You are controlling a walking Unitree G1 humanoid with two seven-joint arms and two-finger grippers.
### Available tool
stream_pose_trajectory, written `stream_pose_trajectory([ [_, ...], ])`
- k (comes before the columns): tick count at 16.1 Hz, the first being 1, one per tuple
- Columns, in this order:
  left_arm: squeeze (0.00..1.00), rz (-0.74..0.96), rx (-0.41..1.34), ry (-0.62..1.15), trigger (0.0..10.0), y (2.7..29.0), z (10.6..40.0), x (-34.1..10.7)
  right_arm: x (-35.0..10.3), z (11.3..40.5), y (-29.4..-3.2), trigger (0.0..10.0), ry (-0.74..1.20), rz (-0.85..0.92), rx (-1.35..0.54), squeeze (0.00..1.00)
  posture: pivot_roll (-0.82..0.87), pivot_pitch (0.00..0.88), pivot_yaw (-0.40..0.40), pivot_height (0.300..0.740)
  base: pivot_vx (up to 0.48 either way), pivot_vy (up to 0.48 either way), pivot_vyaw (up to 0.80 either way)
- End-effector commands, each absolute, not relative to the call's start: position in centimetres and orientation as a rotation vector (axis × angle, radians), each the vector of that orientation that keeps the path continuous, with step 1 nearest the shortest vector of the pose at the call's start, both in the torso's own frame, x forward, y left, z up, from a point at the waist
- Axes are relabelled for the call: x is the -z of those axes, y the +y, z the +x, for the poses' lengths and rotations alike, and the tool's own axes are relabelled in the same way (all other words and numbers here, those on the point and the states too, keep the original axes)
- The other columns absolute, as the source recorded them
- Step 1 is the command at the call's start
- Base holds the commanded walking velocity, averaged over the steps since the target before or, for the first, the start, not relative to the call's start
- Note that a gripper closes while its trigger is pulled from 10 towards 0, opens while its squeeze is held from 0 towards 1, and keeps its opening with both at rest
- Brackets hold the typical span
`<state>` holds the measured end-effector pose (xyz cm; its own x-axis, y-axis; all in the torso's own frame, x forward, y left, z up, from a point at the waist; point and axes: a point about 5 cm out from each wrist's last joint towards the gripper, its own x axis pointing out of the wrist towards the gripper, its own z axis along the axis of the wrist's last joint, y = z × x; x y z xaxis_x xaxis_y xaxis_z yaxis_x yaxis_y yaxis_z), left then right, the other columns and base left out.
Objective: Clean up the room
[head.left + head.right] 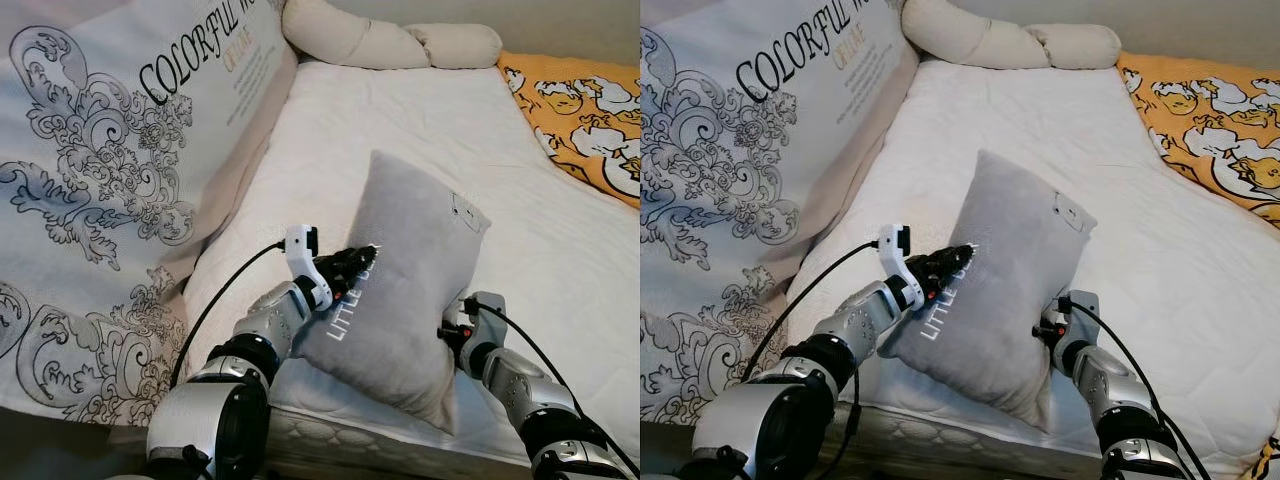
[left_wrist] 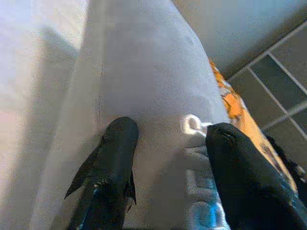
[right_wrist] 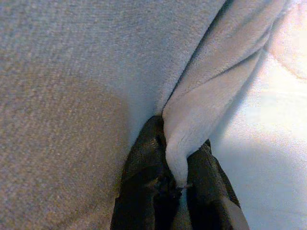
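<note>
Pillow (image 1: 400,290) stands on mattress (image 1: 560,240) beside printed cushion (image 1: 110,170).

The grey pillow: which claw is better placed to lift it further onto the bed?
Right. The right claw pinches the grey pillow edge; the left claw is open against its face.

A pillow (image 1: 405,290) stood tilted on the mattress (image 1: 400,120), near its front edge. At ten o'clock from it a printed quilt (image 1: 110,190) lay along the mattress's left side; at twelve, a bolster (image 1: 385,42); at two, a patterned blanket (image 1: 585,115).
</note>
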<state>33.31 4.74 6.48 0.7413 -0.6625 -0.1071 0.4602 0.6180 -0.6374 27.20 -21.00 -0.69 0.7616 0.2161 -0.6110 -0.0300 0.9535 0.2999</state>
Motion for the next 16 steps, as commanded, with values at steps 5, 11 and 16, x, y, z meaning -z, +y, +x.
stream_pose_trajectory([
  [5,1.0,-0.493,0.45,0.367,10.0,6.6,33.6,-5.4,2.2,25.7,-20.0,0.0,0.788,0.322,-0.158,0.0,-0.2,0.0,0.035,0.74,0.0,0.0,0.0],
  [11,1.0,-0.867,0.69,0.447,10.0,2.0,32.1,-6.0,2.2,25.5,-20.1,0.0,0.788,0.334,-0.158,0.0,-0.21,0.0,0.048,0.74,0.0,0.0,0.0],
  [16,1.0,-0.791,0.895,0.503,10.0,0.0,30.6,-5.8,2.1,25.7,-19.9,0.0,0.786,0.338,-0.161,0.0,-0.21,0.0,0.045,0.74,0.0,0.0,0.0],
])
